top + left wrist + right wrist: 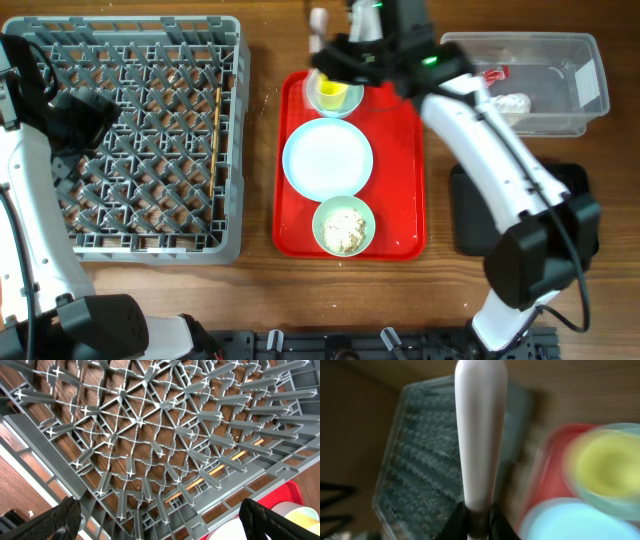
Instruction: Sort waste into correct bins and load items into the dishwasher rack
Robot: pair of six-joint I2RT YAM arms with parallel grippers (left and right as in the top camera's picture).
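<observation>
1. the right pincer (477,522) is pinched shut on the handle of a white utensil (480,435). it holds the utensil up over the far end of the red tray (400,150), just above the yellow cup (332,92). its wrist view is smeared.
2. the left pincer (160,510) stands wide with nothing in it, hanging over the grey rack (150,248).
3. the red wrapper (497,73) and white scrap (512,103) lie in the clear tub (590,75). the crumbly food (345,232) sits in the near bowl (318,222). the black tray (468,225) is partly hidden under the right arm.
4. the wooden stick (215,130) lies in the rack. the plate (328,158), and the cup nested in the far bowl (355,103), wait on the red tray.
5. step in hand, as i read it: taking the utensil to the clear tub.
6. the next move calls for a rightward carry to the clear tub. the grip then lets go of the utensil there, keeping apart from the left pincer.
</observation>
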